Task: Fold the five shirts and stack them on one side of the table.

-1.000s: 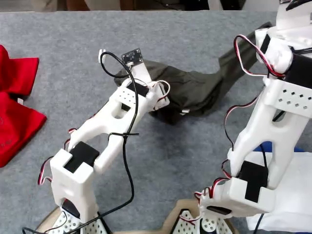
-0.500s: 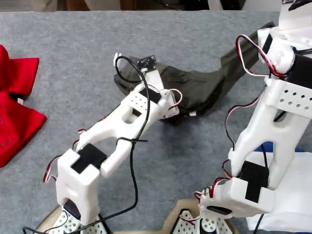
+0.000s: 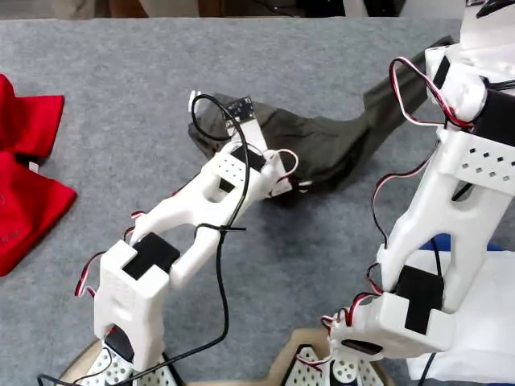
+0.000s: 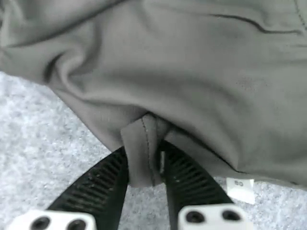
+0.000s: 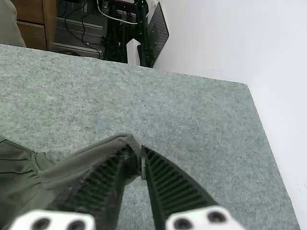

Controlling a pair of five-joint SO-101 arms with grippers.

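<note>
A dark olive shirt lies bunched across the middle and right of the grey table. My left gripper is shut on a fold at the hem of the olive shirt, near its white label; from above this gripper sits at the shirt's near edge. My right gripper is shut on another edge of the olive shirt, holding it raised over the table's far right part. A red shirt lies at the left edge.
A white and blue cloth lies at the near right corner beside the right arm's base. The grey table has open room at the far left and in the near middle. Furniture and cables stand beyond the table's far edge.
My left gripper has moved slightly nearer and lower, closing on the shirt. The right arm has stayed where it was.
</note>
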